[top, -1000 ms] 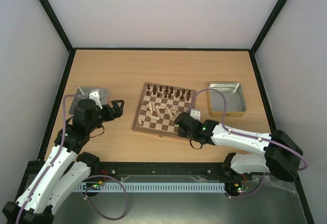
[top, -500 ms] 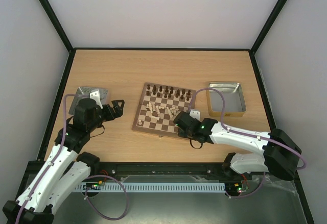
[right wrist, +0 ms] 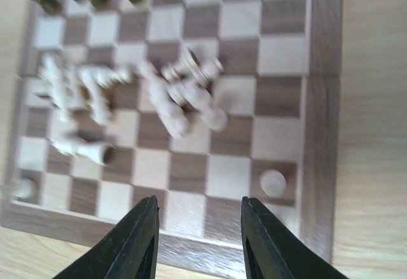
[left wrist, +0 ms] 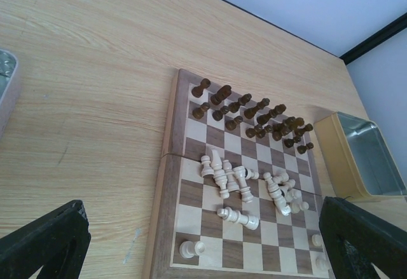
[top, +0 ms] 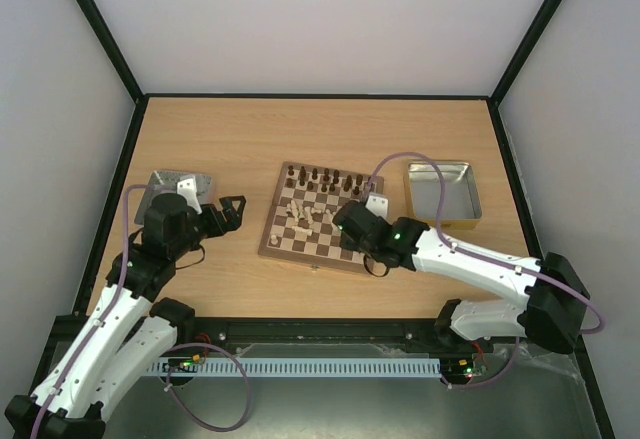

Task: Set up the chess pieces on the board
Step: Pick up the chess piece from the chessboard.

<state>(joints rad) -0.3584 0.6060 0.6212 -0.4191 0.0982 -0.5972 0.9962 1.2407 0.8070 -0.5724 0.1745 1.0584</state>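
Observation:
The chessboard (top: 283, 243) lies mid-table; it also shows in the left wrist view (left wrist: 166, 215) and the right wrist view (right wrist: 321, 101). Dark brown pieces (top: 330, 177) stand along its far rows (left wrist: 254, 110). Cream pieces (top: 315, 214) lie toppled in a heap mid-board (left wrist: 245, 187) (right wrist: 172, 101). One cream piece (right wrist: 273, 182) stands near the right corner, another (left wrist: 191, 248) near the left corner. My right gripper (top: 347, 221) (right wrist: 197, 228) is open and empty above the board's near right part. My left gripper (top: 232, 209) (left wrist: 203, 253) is open and empty, left of the board.
A grey metal tray (top: 165, 181) sits behind my left gripper. An open tin with gold-coloured sides (top: 442, 192) stands right of the board, also in the left wrist view (left wrist: 365, 158). Black frame rails edge the table.
My right gripper has moved up and left from the board's near right corner to over the board. The left arm has not moved.

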